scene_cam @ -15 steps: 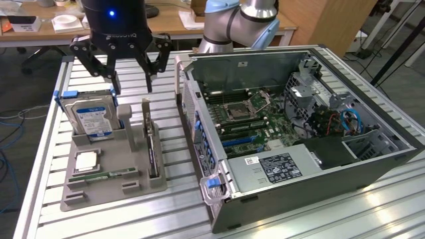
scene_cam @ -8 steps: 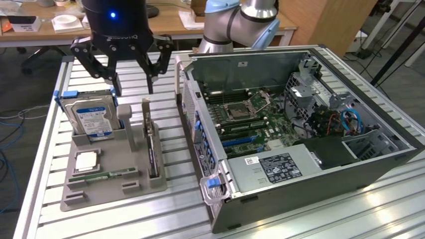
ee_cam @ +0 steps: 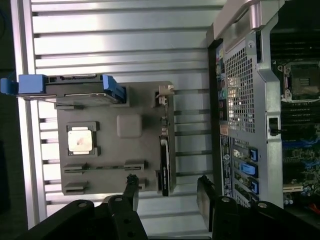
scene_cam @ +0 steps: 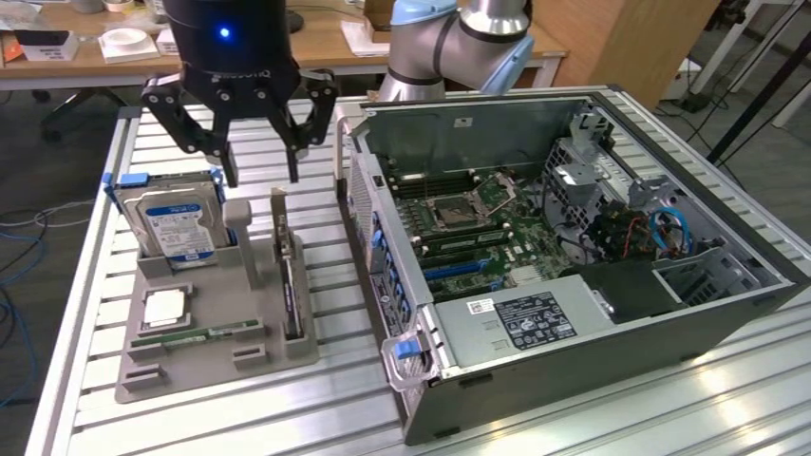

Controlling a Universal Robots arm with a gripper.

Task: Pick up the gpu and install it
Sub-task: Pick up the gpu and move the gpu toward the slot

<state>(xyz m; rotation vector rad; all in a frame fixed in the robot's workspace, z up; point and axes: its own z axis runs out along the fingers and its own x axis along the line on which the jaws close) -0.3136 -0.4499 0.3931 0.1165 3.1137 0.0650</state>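
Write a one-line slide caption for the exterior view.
Open gripper hovers above the gpu standing edgewise in a grey tray beside the open computer case.

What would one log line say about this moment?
gripper: open, holding nothing | position: above gpu | gpu: on edge in tray | case: open

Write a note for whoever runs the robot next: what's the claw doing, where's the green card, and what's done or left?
The claw: open, empty, hanging over the grey plastic holder tray, nearest the card.
The flat green circuit card with black cooler and silver bracket: standing on edge in its tray slot, not gripped.
The open black computer case: beside the tray, on the exterior view's right.
Done: nothing yet.
Left: pick the card up and fit it in the case.
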